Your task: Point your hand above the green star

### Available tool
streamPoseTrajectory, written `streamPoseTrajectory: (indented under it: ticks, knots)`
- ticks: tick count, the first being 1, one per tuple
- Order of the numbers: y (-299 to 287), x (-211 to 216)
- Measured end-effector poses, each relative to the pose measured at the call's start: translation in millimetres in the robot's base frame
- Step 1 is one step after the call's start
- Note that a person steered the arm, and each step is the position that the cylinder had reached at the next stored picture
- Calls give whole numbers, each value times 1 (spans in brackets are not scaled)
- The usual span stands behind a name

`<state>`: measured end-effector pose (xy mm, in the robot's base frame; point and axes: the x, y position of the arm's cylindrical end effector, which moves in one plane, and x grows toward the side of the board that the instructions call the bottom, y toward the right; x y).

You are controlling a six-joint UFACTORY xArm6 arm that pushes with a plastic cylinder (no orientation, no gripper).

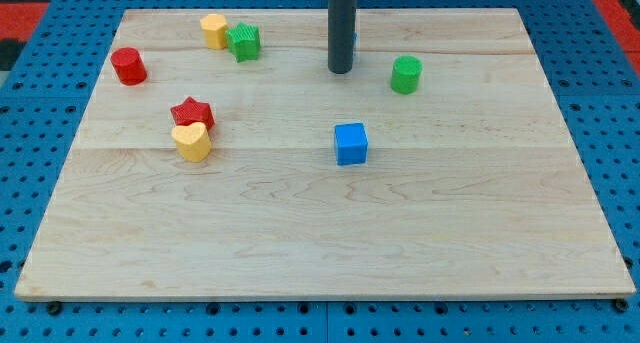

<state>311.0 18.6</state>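
Straight dark rod descending vertically from the far edge of the scene, upright, my tip (341, 71) resting on a pale wooden board (320, 233) set on a blue pegboard surface (40, 163). No jaws on this rod, so nothing open, closed or gripped. A sliver of a blue block (355, 43) just behind the rod, shape hidden. Green star-shaped block (243, 41) far and left of my tip, well apart from it, touching a yellow block (213, 30) on its left. Red cylinder (128, 65) farther left. Green cylinder (406, 74) near my tip on the right. Blue cube (351, 143) nearer, below my tip. Red star (192, 113) touching a yellow heart-like block (191, 141) at left.
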Motion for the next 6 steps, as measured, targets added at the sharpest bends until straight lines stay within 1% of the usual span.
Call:
streamPoseTrajectory:
  ticks: [2, 4, 6]
  knots:
    - [-127, 30]
    - [-199, -28]
    - [-199, -119]
